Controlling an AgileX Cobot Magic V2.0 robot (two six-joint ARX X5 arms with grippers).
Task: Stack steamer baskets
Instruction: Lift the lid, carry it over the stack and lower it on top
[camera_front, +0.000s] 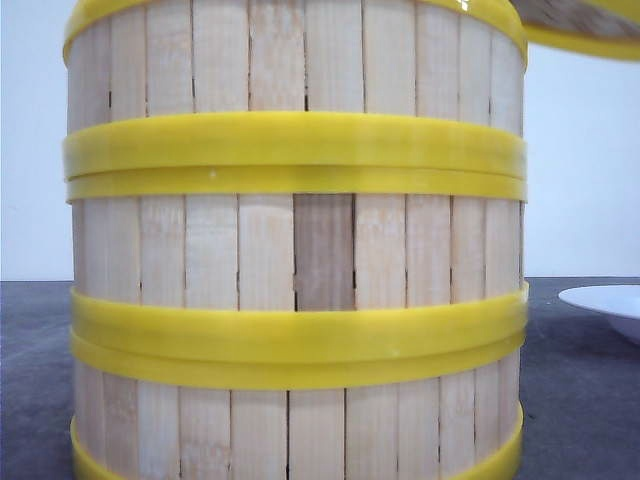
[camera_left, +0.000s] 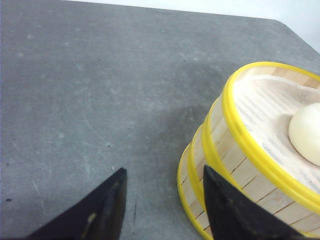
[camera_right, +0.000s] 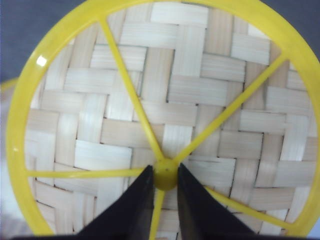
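Right up against the front camera stand the three round bamboo-slat steamer baskets with thick yellow rims (camera_front: 295, 250), stacked on the dark grey table (camera_front: 580, 400). The left gripper (camera_left: 162, 200) hangs beside the stack's foot, black fingers (camera_left: 107, 210) spread apart, holding nothing. The top basket is lined with white cloth (camera_left: 265, 115) and carries a pale round bun (camera_left: 307, 132). The right gripper (camera_right: 164, 175) pinches the central yellow knob (camera_right: 165, 174) of the flat woven bamboo lid with yellow rim and spokes (camera_right: 200, 90). A white plate (camera_front: 610, 305) sits right of the stack.
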